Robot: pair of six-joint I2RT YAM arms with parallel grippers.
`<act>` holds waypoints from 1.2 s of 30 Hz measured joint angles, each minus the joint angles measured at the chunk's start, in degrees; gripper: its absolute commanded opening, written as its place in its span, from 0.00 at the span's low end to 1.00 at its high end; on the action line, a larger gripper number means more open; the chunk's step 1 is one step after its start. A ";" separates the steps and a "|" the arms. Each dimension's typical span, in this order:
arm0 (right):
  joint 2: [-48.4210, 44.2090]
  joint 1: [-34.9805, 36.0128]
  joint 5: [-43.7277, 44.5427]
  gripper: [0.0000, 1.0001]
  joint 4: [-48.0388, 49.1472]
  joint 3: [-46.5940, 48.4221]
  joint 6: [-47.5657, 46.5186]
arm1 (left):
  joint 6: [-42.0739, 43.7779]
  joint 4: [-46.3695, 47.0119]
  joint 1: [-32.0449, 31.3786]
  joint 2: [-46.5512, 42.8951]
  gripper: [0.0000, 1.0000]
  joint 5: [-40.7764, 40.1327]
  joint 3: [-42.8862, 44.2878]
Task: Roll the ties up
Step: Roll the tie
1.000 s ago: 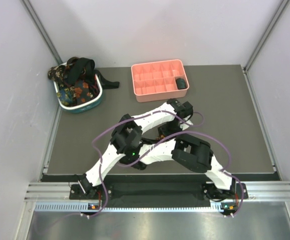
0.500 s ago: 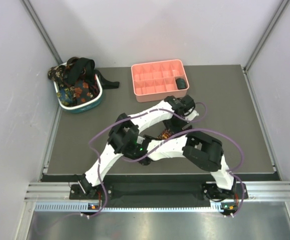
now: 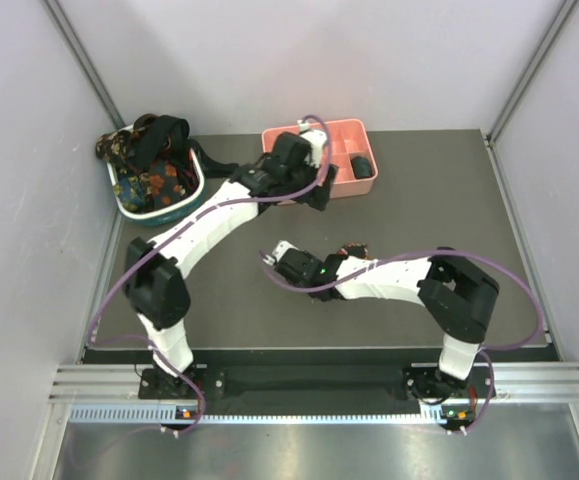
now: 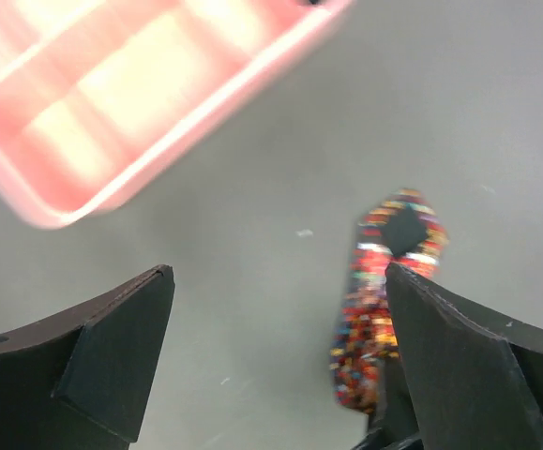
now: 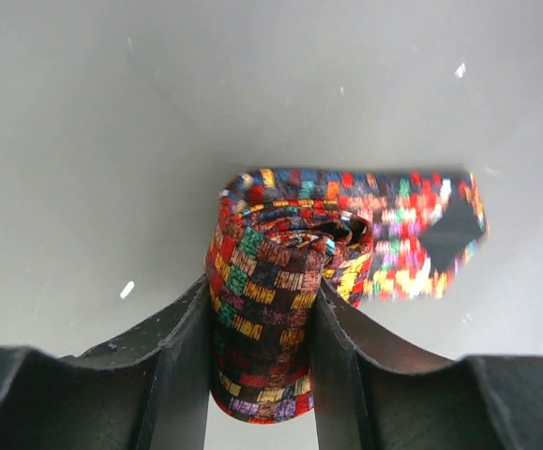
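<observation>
Nearest the bases, the right tool [image 5: 260,361] is clenched on the plaid tie [image 5: 271,272], a finger pressed on either side of the roll at mid-tabletop [image 3: 449,200]; whether the roll rests on the surface or hangs just above it I cannot tell. The likely trouble is unwinding: the pointed end, with its black diamond lining, juts loose to one side of the coil and nothing pins it, so a slackened grip or a quick lift could let the layers spring apart or slide past each other; the fingers also cover only part of the coil, leaving its far portion free to sag. Farther out, the left tool [image 4: 280,347] is spread wide and empty, hanging above the near edge of the pink tray [image 4: 158,159], apart from the roll and giving it no support; a dark roll [image 3: 362,167], likely a finished tie, sits in one tray compartment; farthest left, more ties [image 3: 154,165] are heaped in the basket [image 3: 159,215].
</observation>
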 measured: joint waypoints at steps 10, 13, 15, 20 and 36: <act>-5.70 -8.52 -17.03 0.25 6.58 -4.28 0.04 | -9.84 13.35 5.49 -13.42 0.99 -6.49 -22.80; -7.65 -11.93 -23.17 0.25 9.40 -6.51 1.97 | -13.35 16.72 7.89 -16.65 0.99 -6.97 -28.20; -8.55 -13.81 -26.45 0.25 10.86 -7.67 3.50 | -15.47 18.25 9.60 -18.73 0.99 -7.65 -31.34; -9.29 -16.15 -30.62 0.25 14.21 -9.44 7.96 | -17.42 23.43 10.75 -24.13 0.99 -7.56 -39.34; -13.77 -31.63 -52.30 0.26 35.01 -24.41 25.27 | -11.17 50.38 7.82 -23.06 0.99 15.02 -59.58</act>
